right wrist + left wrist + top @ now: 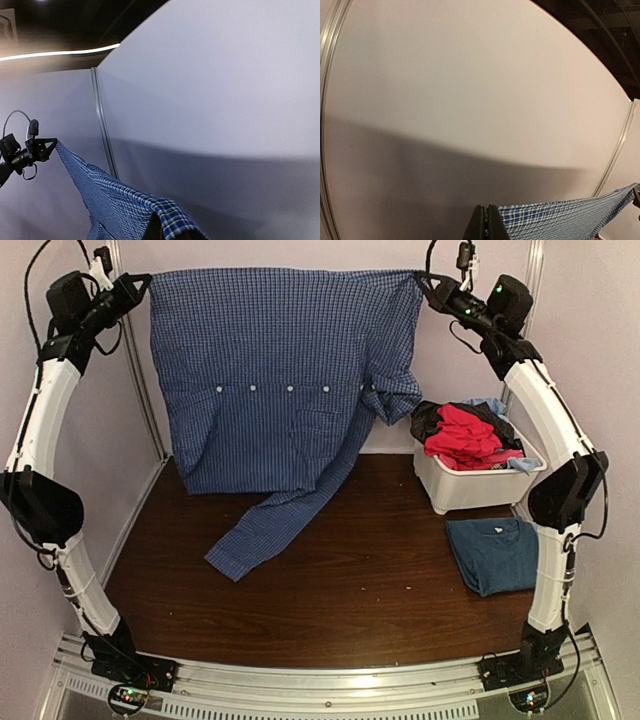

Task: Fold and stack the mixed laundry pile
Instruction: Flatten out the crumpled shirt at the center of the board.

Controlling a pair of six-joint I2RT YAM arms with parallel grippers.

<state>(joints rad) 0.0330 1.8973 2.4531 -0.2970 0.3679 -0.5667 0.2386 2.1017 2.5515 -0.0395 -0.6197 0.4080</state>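
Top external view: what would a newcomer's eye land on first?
The checked shirt hangs spread wide at the back, top corners pinched in the left jaws and the right jaws, one sleeve trailing onto the table. At right, a white bin holds red and black clothes, a folded dark-blue T-shirt just in front.

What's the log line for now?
phase: checked shirt held up spread | left hand: shut on shirt | right hand: shut on shirt | sleeve: end on table | blue T-shirt: folded
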